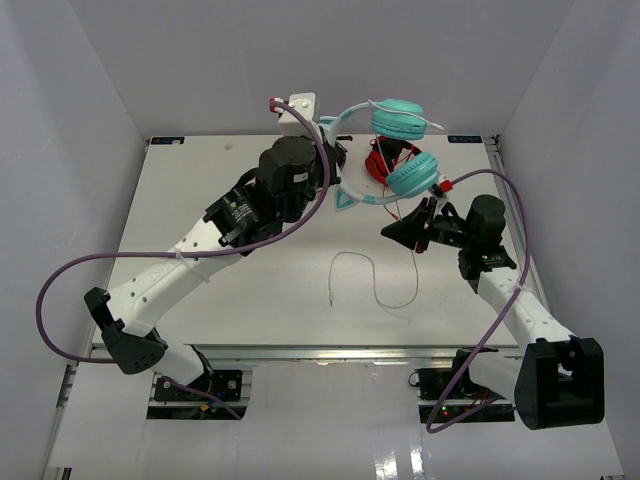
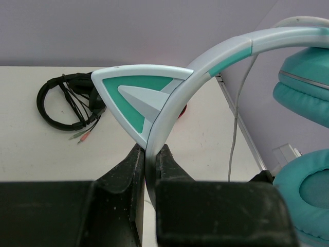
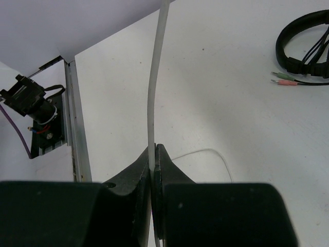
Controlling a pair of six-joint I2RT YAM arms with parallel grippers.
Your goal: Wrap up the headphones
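The teal headphones [image 1: 400, 140] hang in the air at the back of the table, ear cups to the right. My left gripper [image 1: 338, 170] is shut on the pale headband [image 2: 169, 110], just below a cat-ear point [image 2: 139, 98]. My right gripper [image 1: 422, 218] is shut on the thin white cable [image 3: 154, 92], which runs up from the jaws. The rest of the cable [image 1: 372, 275] lies in a loose curve on the table in front. Two teal ear cups show at the right of the left wrist view.
Red headphones [image 1: 385, 158] lie on the table under the teal ones. Black headphones [image 2: 64, 100] with coloured plugs lie on the table; they also show in the right wrist view [image 3: 303, 43]. White walls enclose the table on three sides.
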